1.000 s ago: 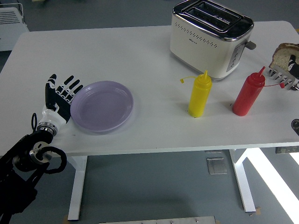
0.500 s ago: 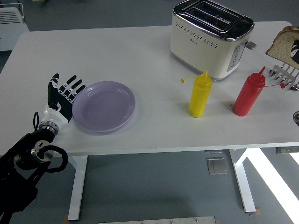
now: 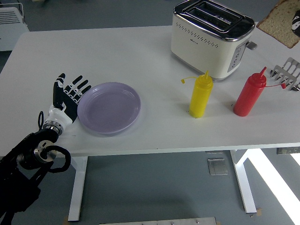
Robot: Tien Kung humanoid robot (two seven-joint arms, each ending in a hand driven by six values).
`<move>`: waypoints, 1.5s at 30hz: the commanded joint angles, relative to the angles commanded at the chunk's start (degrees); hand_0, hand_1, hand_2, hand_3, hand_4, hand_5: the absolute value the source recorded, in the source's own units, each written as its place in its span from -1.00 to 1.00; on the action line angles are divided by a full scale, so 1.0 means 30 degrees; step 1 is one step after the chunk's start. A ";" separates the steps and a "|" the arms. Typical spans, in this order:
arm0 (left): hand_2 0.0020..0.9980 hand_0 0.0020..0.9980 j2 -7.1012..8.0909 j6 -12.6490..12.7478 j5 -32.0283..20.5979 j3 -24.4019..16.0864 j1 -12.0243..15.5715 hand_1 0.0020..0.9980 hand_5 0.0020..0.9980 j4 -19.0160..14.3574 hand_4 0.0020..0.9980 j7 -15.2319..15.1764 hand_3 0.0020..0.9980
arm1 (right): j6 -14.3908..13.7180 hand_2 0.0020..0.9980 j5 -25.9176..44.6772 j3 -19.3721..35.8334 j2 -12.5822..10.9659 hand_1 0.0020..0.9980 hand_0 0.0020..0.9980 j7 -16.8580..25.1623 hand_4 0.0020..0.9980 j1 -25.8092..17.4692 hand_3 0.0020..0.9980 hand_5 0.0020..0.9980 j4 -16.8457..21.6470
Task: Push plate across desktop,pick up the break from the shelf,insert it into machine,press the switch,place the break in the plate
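From my seat I see the left hand lying flat on the white bench near its front-left corner, palm up, its 5 fingers spread and holding nothing, fingertips touching the left rim of the lilac plate. The plate sits empty, toward the front edge and left of centre. The black left arm drops off the front edge below it. At the back of the bench, right of centre, stands the cream and chrome toaster with 2 slots on top, both empty, and its lever on the right-hand end. In front of the toaster the yellow squeeze bottle stands upright, and to its right the red squeeze bottle stands upright too; the 2 are near one another but apart. At the right edge of the bench I can make out the metal rack, partly cut off by the picture's border. The slice of bread hangs in the air above the back-right corner, to the right of the toaster and clear of the rack. A dark bit of the right hand shows against the bread at the picture's border, so it seems to be gripping the slice, though I cannot see its fingers.
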 joint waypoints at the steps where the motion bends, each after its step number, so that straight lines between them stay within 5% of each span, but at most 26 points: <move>1: 0.44 0.65 0.0000 -0.0009 -0.0006 0.0031 -0.0009 0.54 1.00 -0.0002 0.30 0.0018 0.49 | -0.0025 0.01 0.0366 -0.0121 -0.0072 0.09 0.13 -0.0036 -0.42 0.0208 -0.22 -1.00 0.0282; 7: 0.44 0.65 -0.0039 -0.0068 -0.0040 0.0196 -0.0129 0.54 1.00 0.0020 0.30 0.0094 0.49 | -0.0156 0.01 0.2164 -0.1285 -0.0222 0.08 0.13 -0.0183 -0.40 0.1912 -0.22 -1.00 0.0760; 15: 0.44 0.65 -0.0139 -0.0128 -0.0094 0.0459 -0.0493 0.54 1.00 0.0107 0.30 0.0171 0.48 | -0.0400 0.01 0.3165 -0.3227 0.0306 0.08 0.13 -0.0241 -0.37 0.4218 -0.22 -1.00 -0.0152; 19: 0.43 0.64 -0.0143 -0.0152 -0.0146 0.0619 -0.0612 0.53 1.00 0.0057 0.29 0.0237 0.48 | -0.0627 0.01 0.3800 -0.4261 0.0764 0.09 0.12 -0.0209 -0.49 0.5254 -0.22 -1.00 -0.0990; 45: 0.41 0.62 -0.0026 -0.0494 -0.0683 0.1818 -0.1080 0.49 1.00 -0.1048 0.28 0.0862 0.47 | -0.1757 0.01 0.6331 -0.8617 0.3312 0.09 0.11 0.0194 -0.52 1.0808 -0.22 -1.00 -0.7467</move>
